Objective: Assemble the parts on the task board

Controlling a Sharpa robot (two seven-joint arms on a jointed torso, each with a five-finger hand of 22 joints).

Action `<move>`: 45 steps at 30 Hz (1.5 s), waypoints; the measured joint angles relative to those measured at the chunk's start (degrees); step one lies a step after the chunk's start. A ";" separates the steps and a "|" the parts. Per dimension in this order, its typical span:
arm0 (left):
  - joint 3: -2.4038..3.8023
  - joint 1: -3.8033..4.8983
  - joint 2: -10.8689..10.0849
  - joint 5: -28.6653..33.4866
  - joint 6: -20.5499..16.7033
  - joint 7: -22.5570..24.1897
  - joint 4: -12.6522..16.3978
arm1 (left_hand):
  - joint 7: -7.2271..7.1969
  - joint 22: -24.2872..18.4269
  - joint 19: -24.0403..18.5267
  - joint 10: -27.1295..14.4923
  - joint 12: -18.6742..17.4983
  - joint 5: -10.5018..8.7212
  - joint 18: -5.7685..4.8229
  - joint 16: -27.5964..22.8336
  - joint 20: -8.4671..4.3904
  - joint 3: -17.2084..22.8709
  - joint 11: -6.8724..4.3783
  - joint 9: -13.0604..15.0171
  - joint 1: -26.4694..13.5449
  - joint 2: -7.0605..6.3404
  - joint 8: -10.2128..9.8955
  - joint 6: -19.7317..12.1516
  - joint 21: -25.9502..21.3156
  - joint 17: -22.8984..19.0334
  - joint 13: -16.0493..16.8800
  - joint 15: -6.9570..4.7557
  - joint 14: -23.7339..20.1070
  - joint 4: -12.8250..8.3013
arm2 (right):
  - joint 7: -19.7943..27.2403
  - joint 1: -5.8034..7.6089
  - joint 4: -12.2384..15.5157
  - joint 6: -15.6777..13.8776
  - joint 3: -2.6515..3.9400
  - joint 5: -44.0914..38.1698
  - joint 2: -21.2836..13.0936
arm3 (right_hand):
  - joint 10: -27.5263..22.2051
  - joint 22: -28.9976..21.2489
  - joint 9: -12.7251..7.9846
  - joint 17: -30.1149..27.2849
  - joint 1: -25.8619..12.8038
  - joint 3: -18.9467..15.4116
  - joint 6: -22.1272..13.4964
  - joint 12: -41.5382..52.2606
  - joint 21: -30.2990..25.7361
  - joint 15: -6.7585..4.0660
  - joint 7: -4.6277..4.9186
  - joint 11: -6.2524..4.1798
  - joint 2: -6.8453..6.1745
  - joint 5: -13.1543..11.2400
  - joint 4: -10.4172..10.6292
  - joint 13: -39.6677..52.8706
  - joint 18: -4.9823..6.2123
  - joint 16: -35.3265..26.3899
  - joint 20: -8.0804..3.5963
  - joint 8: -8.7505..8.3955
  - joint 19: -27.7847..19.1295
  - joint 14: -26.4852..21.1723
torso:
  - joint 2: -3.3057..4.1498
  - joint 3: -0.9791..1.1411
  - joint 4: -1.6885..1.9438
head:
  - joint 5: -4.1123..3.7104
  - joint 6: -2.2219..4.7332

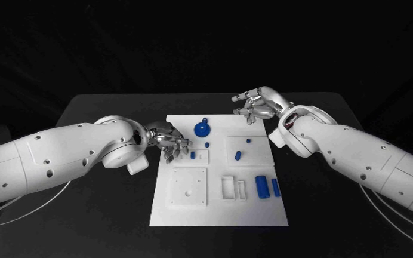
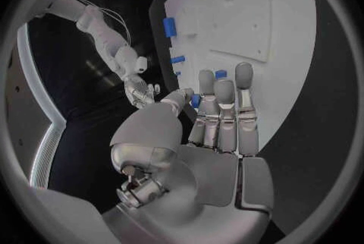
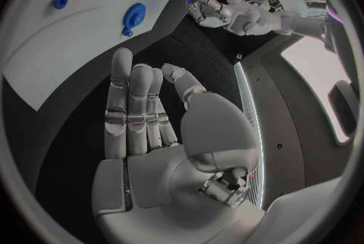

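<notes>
Task board: the white task board lay flat in the middle of the black tabletop, between the two hands.
Left hand: the left hand hung over the far part of the board's left edge, fingers drawn close together and pointing at the board. The hand was partly open and held nothing.
Right hand: the right hand hovered at the board's far corner, fingers apart and lightly curved, holding nothing and touching nothing that I could see.
Round part: a blue round part with a tab lay on the board, just beyond the left hand's fingertips and well apart from the right hand.
Small pegs: two little blue pegs stood on a raised square plate between the hands, nearer the right one.
Cylinders: a stubby blue cylinder and a thinner blue bar lay side by side on the board's near side, nearer to me than the right hand.
Handling: the parts looked like small, stiff, light plastic, likely smooth and apt to slip; I judged a fingertip pinch across the sides best, and across the rim for the round part.
Risk: the pinched part was tiny, so a loose hold could drop it onto the board.
</notes>
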 measured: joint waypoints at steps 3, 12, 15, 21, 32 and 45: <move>0.48 0.22 -0.51 2.28 1.59 0.84 0.43 | 0.00 0.00 0.00 -0.13 0.23 -0.01 0.00 0.63 0.00 -0.32 -0.13 0.15 -0.06 0.21 -0.03 0.00 0.26 -0.43 0.00 0.20 -0.20 -0.32 | 0.05 0.00 1.77 0.17 -0.09 -3.67 0.11 | 0.40 1.83 0.08 0.72 1.49 0.00 1.20 0.70 1.17 -0.19 -0.76 -0.17 -0.34 -2.84 0.00 0.94 0.00 0.73 -0.31 0.00 -0.32 0.58 | 0.00 -0.01 -0.03 | -0.02 0.31; 1.16 1.18 -1.34 9.25 7.66 2.20 1.77 | 0.00 0.04 -0.17 -0.40 0.23 -0.45 0.00 0.86 0.17 -0.70 0.02 0.29 -0.38 0.69 -0.14 0.00 0.41 -0.63 0.00 0.21 -0.51 -0.70 | 0.53 -0.01 6.31 0.33 -1.49 -12.79 0.55 | 0.57 7.96 0.17 4.74 3.06 -1.09 4.12 2.22 3.93 -0.31 -0.83 -0.43 -0.07 -6.01 0.04 4.95 0.00 3.28 -0.70 0.00 -0.72 1.10 | -0.01 0.01 0.02 | 0.10 1.35; 1.19 1.32 -1.47 11.29 10.04 2.43 1.95 | 0.00 0.04 -0.41 -0.51 0.48 -0.78 0.00 1.05 0.00 -0.86 0.13 0.37 -0.64 0.95 -0.15 0.00 0.41 -0.74 0.00 0.21 -0.62 -0.87 | 0.88 -0.01 7.72 0.33 -2.11 -15.12 0.71 | 0.92 9.17 0.17 5.69 3.29 -1.62 4.12 2.21 4.00 -0.31 -0.83 -0.67 -0.30 -6.28 0.01 5.95 0.00 3.28 -0.70 0.00 -0.72 1.10 | -0.01 0.01 0.03 | 0.18 1.66; 1.21 1.39 -1.58 14.18 13.70 2.78 1.99 | 0.00 0.03 -0.61 -0.73 0.48 -0.89 0.00 1.16 0.20 -1.02 0.10 0.47 -0.43 1.17 -0.34 0.00 0.41 -0.89 0.00 0.42 -0.83 -1.03 | 1.39 -0.01 9.94 0.38 -3.23 -18.24 0.71 | 1.09 10.22 0.17 6.64 3.60 -3.40 4.13 1.97 3.47 -0.45 -0.83 -0.51 0.01 -6.28 0.01 6.92 0.00 3.28 -0.70 0.00 -0.72 1.25 | 0.01 0.01 0.01 | 0.40 1.99; 1.23 1.42 -1.67 16.68 17.37 3.30 1.65 | 0.21 0.03 -0.61 -0.80 0.51 -1.33 0.00 1.29 0.20 -1.03 0.02 0.56 -0.80 1.54 -0.36 0.21 0.41 -1.01 0.00 0.40 -0.85 -1.04 | 2.29 -0.04 12.44 2.08 -4.04 -20.31 -0.15 | 1.09 11.60 0.16 8.03 3.66 -6.69 4.13 1.76 2.23 -0.59 -0.85 -0.50 0.08 -3.69 0.07 8.10 0.00 3.28 -0.69 0.00 -0.72 1.40 | 0.03 -0.03 0.01 | 0.58 2.08; 1.24 1.43 -1.67 17.51 18.95 3.88 1.24 | 0.21 0.02 -0.61 -0.92 0.71 -1.55 0.00 1.55 0.20 -1.06 0.14 0.71 -1.13 1.82 -0.52 0.20 0.41 -1.08 -0.05 0.22 -1.03 -1.17 | 3.21 -0.62 14.43 4.33 -4.35 -19.77 -0.90 | 1.08 12.72 0.15 8.76 4.19 -10.23 3.96 1.76 0.98 -0.59 -0.73 -0.49 0.61 -3.61 0.09 8.77 0.00 3.28 -0.68 0.00 -0.31 1.40 | 0.02 -0.02 0.00 | 0.68 1.93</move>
